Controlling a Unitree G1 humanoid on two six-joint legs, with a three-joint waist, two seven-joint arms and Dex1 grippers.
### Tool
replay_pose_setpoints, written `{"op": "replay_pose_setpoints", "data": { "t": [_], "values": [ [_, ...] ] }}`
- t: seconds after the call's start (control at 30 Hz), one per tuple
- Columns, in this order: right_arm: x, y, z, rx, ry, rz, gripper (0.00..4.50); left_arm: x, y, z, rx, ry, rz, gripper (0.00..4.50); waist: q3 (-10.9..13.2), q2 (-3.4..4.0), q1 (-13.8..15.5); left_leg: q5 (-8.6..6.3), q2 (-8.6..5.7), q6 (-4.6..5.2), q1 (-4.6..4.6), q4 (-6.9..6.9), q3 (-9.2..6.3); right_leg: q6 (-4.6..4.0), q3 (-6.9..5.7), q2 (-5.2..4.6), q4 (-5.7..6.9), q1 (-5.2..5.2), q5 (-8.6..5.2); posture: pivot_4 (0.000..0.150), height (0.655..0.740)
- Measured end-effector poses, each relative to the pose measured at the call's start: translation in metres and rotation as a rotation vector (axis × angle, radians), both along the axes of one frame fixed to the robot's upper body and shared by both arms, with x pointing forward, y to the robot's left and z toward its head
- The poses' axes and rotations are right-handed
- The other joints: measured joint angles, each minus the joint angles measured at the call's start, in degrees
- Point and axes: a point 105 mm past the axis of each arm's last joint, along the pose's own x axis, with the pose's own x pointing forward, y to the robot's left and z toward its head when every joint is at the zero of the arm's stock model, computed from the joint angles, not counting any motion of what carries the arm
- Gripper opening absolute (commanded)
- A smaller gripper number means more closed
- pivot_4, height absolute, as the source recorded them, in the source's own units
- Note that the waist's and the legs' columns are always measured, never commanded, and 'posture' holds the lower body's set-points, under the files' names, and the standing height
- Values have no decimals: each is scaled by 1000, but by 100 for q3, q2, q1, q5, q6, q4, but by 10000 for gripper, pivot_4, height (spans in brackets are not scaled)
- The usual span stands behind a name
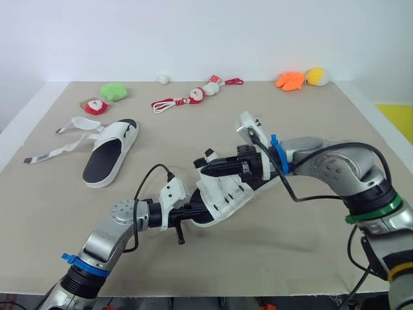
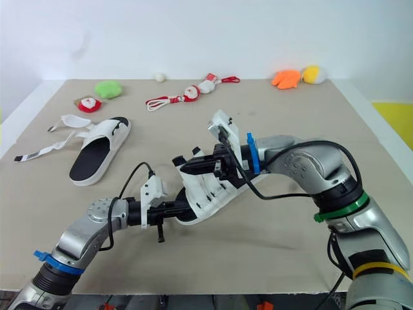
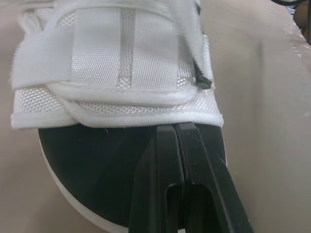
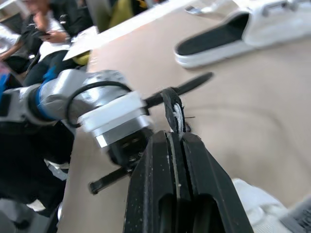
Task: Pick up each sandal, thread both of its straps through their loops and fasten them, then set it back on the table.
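No legible text, brand, number or sign in any view. Held sandal: no print I can read on the white webbing, the black footbed or the strap. Second sandal on the worktop: same, nothing readable. Red-and-white items at the far edge are too small to tell any marking.
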Motion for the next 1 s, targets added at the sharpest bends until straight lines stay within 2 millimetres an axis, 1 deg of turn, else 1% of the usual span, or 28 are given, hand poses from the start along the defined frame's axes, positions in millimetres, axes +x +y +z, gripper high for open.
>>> {"op": "replay_pose_setpoints", "data": {
  "t": [0.07, 0.23, 0.63, 1.0],
  "values": [
    [5, -2, -6, -37, 3, -37, 261, 0, 0, -2, 2, 5, 4, 0, 1, 2, -7, 0, 2, 0, -3, 0, 3, 0, 0, 1, 5, -10, 1, 1500, 7400],
    [8, -3, -6, -59, -10, -62, 261, 0, 1, -2, 3, 5, 11, 0, 1, 2, -12, 0, 12, 0, -5, 0, 3, 4, 0, 13, 9, -17, 3, 1500, 7400],
    [14, 3, -15, -100, -15, -104, 261, 0, 1, -2, 4, 5, 10, 0, 0, 3, -14, 0, 12, 0, -5, 0, 3, 5, 0, 15, 10, -17, 4, 1500, 7400],
    [32, 4, -34, -174, 9, -198, 261, 0, 1, -2, 4, 4, 15, 0, -1, 4, -17, 0, 14, 0, -5, 0, 3, 6, 1, 17, 11, -19, 6, 1500, 7400]
  ]
}}
